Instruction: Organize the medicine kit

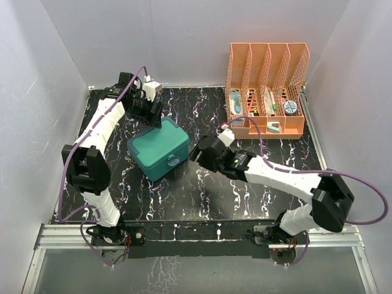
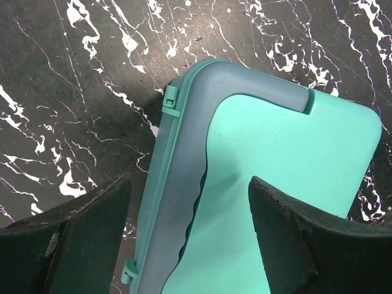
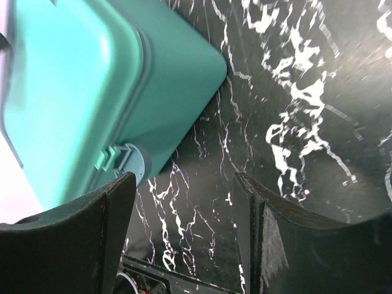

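On the left side, the left hand point(image 1: 153, 115) hangs over the far corner of the medicine kit point(image 1: 160, 149). The kit is the teal box that stands near the middle of the desk point(image 1: 202, 196), turned a little at an angle, with its lid shut. In the left wrist view the two fingers point(image 2: 79, 233) are wide apart, and the back edge of the kit with its small hinge clips point(image 2: 171, 101) shows between them. They clamp nothing, and I cannot tell whether they touch the lid. I think this hand is placed there to steady the box from behind.

To the right of the kit, the right hand point(image 1: 199, 153) is low and just beside the front corner of the box. Its fingers point(image 3: 73, 245) are also apart and hold nothing; between them only the desk is seen. The front latch point(image 3: 119, 160) is close to one finger, so I judge this hand is preparing to open the latch.

Far right, at the back, the orange rack point(image 1: 266, 86) stands with small items inside, well apart from both hands.
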Robot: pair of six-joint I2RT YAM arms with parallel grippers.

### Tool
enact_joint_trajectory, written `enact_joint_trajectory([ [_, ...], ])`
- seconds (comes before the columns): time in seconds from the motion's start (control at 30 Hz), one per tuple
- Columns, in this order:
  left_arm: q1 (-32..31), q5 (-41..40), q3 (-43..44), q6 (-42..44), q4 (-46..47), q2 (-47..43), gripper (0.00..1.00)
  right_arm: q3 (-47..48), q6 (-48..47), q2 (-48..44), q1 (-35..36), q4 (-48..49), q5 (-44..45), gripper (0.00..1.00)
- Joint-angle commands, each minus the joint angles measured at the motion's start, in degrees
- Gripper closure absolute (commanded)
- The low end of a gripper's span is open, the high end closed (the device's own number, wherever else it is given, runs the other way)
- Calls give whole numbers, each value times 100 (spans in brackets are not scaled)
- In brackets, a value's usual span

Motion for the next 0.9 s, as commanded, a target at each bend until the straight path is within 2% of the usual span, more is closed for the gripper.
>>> enact_joint_trajectory([
  [0.0, 26, -29, -31, -57, -146, -328, 26, -85, 433, 335, 239, 722, -165, 40],
  [0.23, 31, 23, -105, -58, -149, -388, 26, 8, 625, 860, 389, 1410, -221, 41],
  [0.63, 26, 68, -95, -33, -166, -327, 26, 425, 580, 1471, 409, 1681, -459, 42],
  [0.7, 26, 67, -104, -24, -161, -316, 26, 438, 573, 1486, 409, 1677, -472, 45],
  [0.8, 31, 81, -115, -19, -153, -299, 27, 409, 576, 1439, 409, 1658, -467, 54],
  [0.87, 31, 85, -122, -15, -149, -284, 31, 390, 564, 1390, 409, 1642, -452, 62],
])
